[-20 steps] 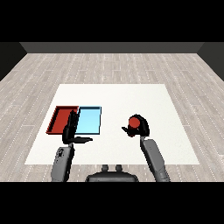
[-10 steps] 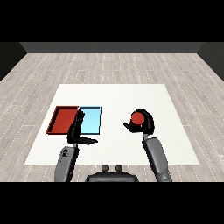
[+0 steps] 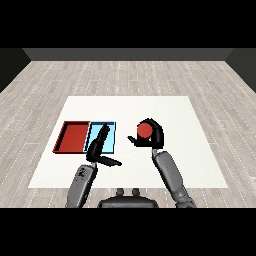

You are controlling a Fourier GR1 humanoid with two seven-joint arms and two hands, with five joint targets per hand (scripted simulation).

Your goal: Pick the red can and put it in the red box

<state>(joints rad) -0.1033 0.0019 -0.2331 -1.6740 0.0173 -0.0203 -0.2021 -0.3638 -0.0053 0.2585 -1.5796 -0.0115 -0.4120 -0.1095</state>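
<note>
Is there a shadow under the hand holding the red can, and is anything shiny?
Head view: light is even and flat; no clear shadow shows on the table under the right hand curled round the can. No glare on the can, the red tray or the blue tray.

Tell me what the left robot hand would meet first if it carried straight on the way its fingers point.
Probably the light blue tray: the left robot hand points its straight fingers up across it, though its height above it is unclear.
</note>
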